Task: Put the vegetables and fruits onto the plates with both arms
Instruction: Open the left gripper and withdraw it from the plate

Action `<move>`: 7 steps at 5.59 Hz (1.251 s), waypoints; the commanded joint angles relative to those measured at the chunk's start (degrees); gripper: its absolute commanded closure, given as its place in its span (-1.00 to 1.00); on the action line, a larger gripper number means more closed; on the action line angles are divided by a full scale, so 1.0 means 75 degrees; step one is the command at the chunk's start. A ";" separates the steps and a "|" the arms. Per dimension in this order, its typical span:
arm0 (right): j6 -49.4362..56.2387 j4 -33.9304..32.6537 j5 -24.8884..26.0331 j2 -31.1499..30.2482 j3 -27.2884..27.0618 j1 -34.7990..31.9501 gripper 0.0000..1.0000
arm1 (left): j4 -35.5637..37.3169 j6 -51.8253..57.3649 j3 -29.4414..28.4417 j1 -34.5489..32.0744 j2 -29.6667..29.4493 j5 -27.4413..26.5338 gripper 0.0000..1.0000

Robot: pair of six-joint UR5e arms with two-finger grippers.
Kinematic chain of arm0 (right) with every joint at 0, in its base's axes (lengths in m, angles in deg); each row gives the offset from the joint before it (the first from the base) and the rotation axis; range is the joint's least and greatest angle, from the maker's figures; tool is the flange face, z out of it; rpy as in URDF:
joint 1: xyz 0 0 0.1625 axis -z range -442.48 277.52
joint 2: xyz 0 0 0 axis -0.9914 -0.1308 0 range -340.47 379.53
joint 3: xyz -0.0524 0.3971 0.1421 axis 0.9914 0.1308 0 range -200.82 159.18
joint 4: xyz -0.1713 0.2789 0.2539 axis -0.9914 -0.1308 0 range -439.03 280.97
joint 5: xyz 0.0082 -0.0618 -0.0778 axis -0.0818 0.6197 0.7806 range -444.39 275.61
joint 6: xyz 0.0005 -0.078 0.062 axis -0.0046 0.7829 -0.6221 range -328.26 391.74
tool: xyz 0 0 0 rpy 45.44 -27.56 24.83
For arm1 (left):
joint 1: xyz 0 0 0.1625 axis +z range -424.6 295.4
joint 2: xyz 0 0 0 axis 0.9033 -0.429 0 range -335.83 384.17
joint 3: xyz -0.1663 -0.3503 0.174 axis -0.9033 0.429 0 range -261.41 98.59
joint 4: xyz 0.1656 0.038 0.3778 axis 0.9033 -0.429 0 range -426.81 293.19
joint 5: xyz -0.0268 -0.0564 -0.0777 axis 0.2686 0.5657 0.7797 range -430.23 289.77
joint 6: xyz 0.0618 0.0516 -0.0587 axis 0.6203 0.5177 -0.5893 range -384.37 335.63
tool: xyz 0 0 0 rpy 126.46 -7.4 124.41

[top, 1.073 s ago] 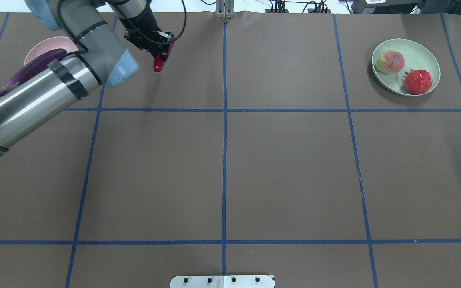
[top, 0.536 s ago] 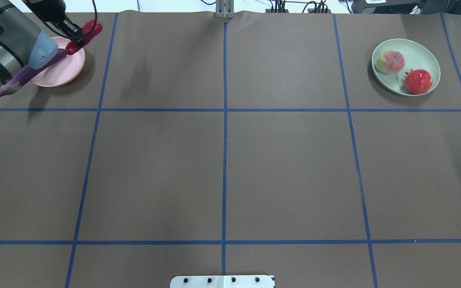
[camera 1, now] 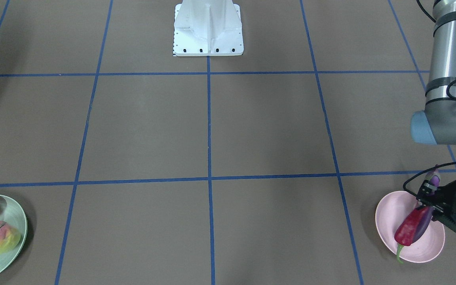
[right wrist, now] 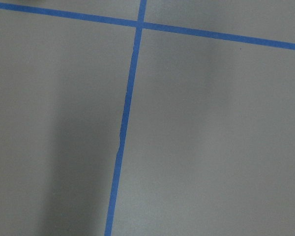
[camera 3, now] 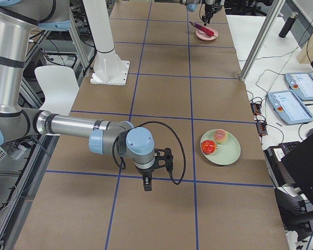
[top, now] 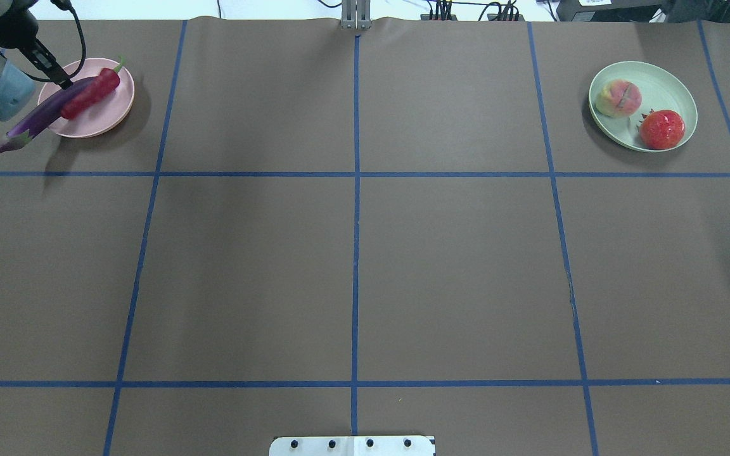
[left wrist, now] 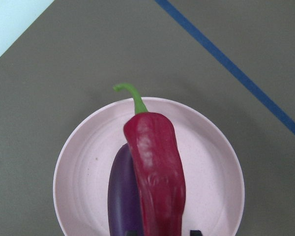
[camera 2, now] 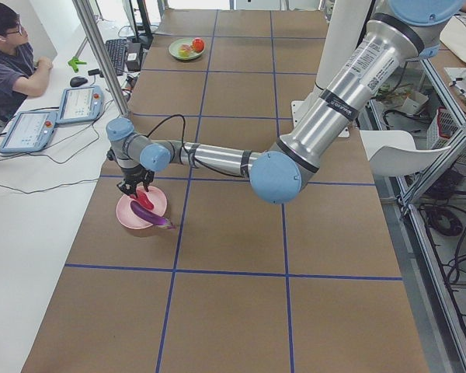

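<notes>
While left end effector [left wrist: 163, 232] releases it, chili pepper [left wrist: 155, 167] over eggplant [left wrist: 120, 196], pink plate [left wrist: 211, 162]

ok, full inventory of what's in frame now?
pink plate: 1, pale pink, table's far left corner
eggplant: 1, purple, across pink plate, cap overhanging rim
chili pepper: 1, red, over eggplant
green plate: 1, pale mint, far right
peach: 1, pink-yellow, on green plate
pomegranate: 1, red, beside peach, same plate
table: 1, brown, blue tape grid
operator: 1, dark shirt, desk across from robot
base: 1, white, table's near edge
left arm: 1, silver-grey, reaching to pink plate
left hand: 1, black, releasing chili pepper
right arm: 1, silver-grey, low over table
right hand: 1, black, open
</notes>
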 commanded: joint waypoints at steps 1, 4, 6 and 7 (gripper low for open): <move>-0.0002 0.0010 0.0000 0.0000 0.0001 0.0000 -1.00 | -0.0457 -0.0290 0.0174 -0.0008 0.0457 0.0023 -1.00; 0.0009 -0.0014 -0.0151 0.0012 -0.0093 -0.0012 -0.99 | 0.0045 -0.2376 0.1375 -0.1104 0.1389 0.0899 -1.00; -0.0072 0.0010 -0.0152 0.0012 -0.0105 -0.0012 -0.99 | 0.2037 -0.2285 0.4118 -0.2138 0.2898 0.1194 -1.00; -0.0061 0.0021 -0.0152 0.0000 -0.0093 -0.0023 -1.00 | 0.2642 -0.2006 0.5632 -0.2176 0.4252 0.1102 -1.00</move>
